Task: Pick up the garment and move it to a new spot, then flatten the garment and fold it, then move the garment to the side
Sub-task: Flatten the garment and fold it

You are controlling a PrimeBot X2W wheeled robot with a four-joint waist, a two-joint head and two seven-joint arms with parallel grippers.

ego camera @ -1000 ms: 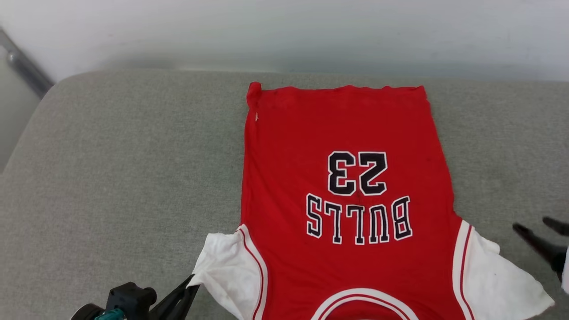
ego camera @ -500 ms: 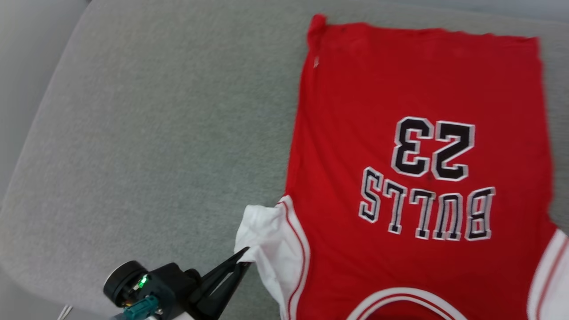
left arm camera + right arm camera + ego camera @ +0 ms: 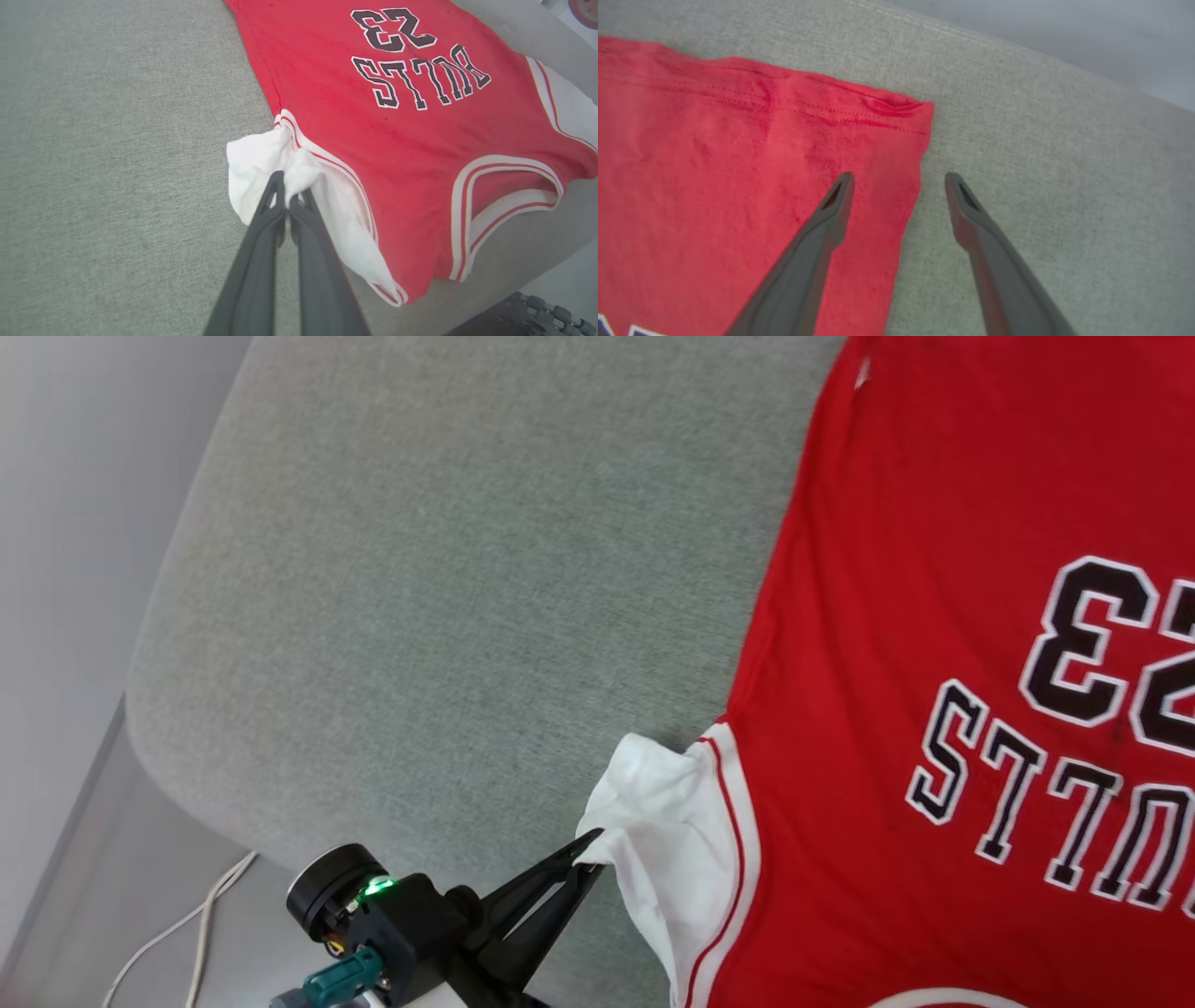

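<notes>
One grey fabric cushion (image 3: 448, 569) carries everything. Spread flat on it, print side up, lies the red jersey T-shirt (image 3: 915, 569), its black "23" and lettering upside down in the head view. Its white sleeve (image 3: 663, 821) is bunched at the outer edge, where the left hand (image 3: 590, 861) is clamped tight on the cloth. The right hand (image 3: 899, 179) hangs spread wide astride the shirt's side edge near the hem corner, gripping nothing. Beside the cushion, a white cable (image 3: 201, 924) lies on the floor.

Looks like a home room: grey upholstered cushion (image 3: 448, 569) under the left gripper (image 3: 596, 847) jaws, pale wall (image 3: 75, 523) to their left, white cable (image 3: 210, 896) on the floor (image 3: 93, 859) behind.
</notes>
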